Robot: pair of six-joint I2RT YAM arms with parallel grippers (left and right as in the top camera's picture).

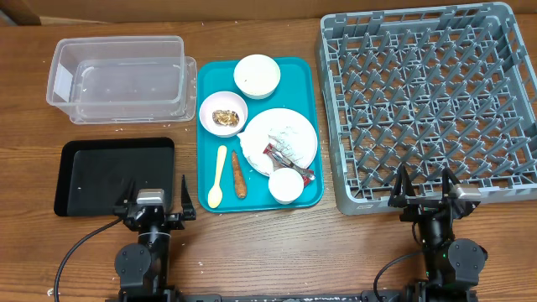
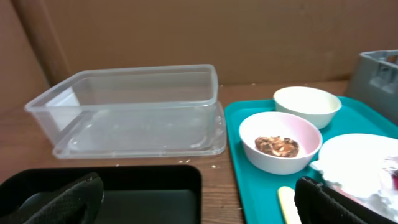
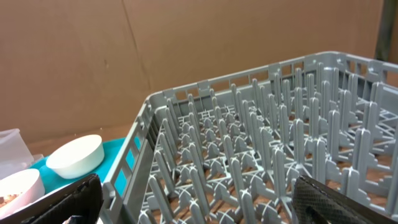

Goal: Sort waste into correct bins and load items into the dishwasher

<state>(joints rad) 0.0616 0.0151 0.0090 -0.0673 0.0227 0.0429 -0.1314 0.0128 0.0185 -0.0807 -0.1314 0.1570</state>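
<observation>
On the teal tray (image 1: 306, 84) sit a white bowl (image 1: 257, 75), a pink bowl (image 1: 223, 113) holding a brown crumbly clump (image 2: 277, 146), a white plate (image 1: 289, 126) with crumpled napkin (image 1: 281, 140) and red wrapper (image 1: 289, 163), a white cup (image 1: 284, 185), a yellow spoon (image 1: 218, 176) and a brown stick (image 1: 239, 174). The clear tub (image 1: 117, 77) and black tray (image 1: 113, 174) lie left. The grey rack (image 1: 428, 101) is right. My left gripper (image 1: 156, 203) is open and empty near the black tray's front right corner. My right gripper (image 1: 426, 191) is open and empty at the rack's front edge.
The wooden table runs under everything. A brown cardboard wall (image 2: 217, 31) stands behind the table. Both arm bases sit at the front edge with cables trailing.
</observation>
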